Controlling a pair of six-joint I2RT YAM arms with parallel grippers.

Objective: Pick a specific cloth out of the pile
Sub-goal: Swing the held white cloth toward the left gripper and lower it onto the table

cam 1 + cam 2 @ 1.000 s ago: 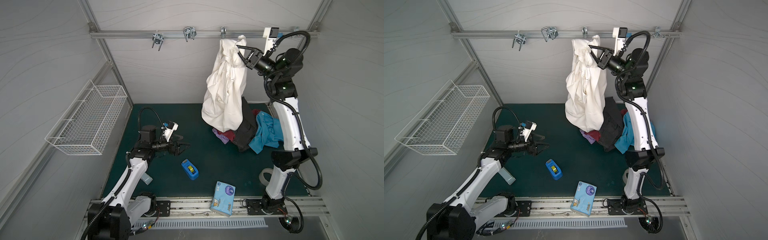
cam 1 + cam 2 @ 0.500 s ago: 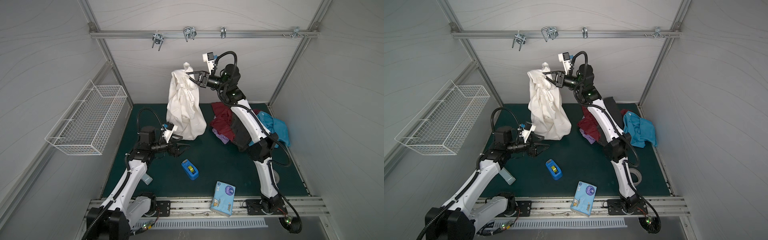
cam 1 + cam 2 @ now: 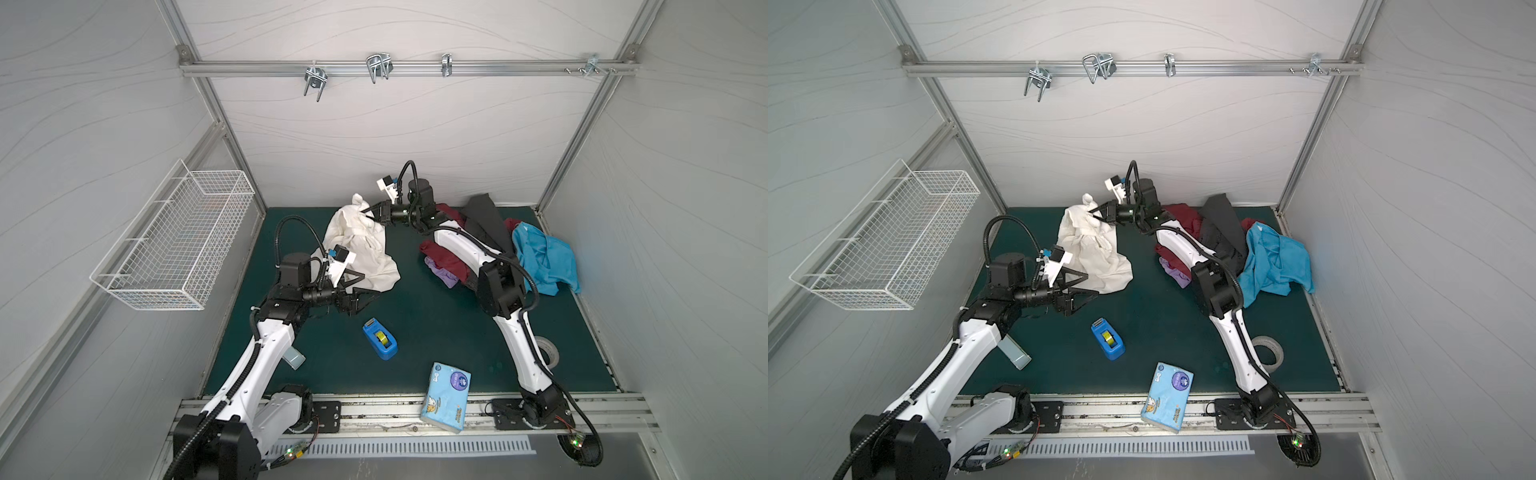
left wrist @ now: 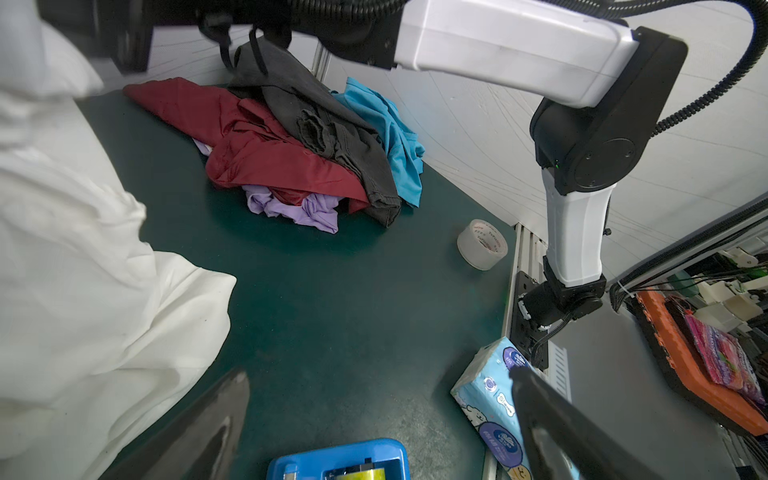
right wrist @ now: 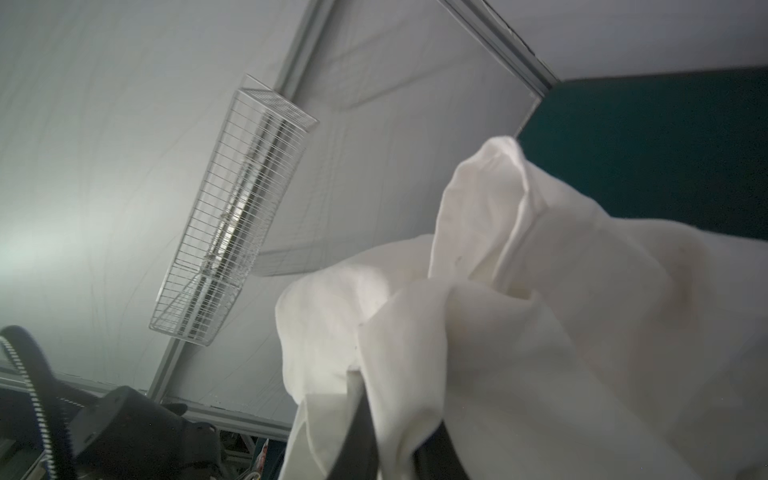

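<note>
A white wire basket (image 3: 166, 249) hangs on the wall, well behind the left gripper (image 3: 368, 291), whose jaws stand wide apart over the dark green mat (image 3: 415, 316) and hold nothing. Just ahead of those jaws lies a blue plastic tape dispenser (image 3: 379, 338) carrying a yellow-green roll. The large off-white wrinkled cloth (image 3: 365, 245) lies heaped beside them, touching the mat. Its topmost fold is pinched in the right gripper (image 3: 366, 212), whose jaws are clamped on it. A light blue soft tissue pack (image 4: 490, 399) bears cartoon animals, bones and round purple labels, but the writing is too small to read. The pile (image 3: 484, 216) of maroon, black-grey, lilac and turquoise garments sits behind the right jaws, apart from the cloth. A whitish tape roll (image 4: 482, 245) shows red print that I cannot read.
</note>
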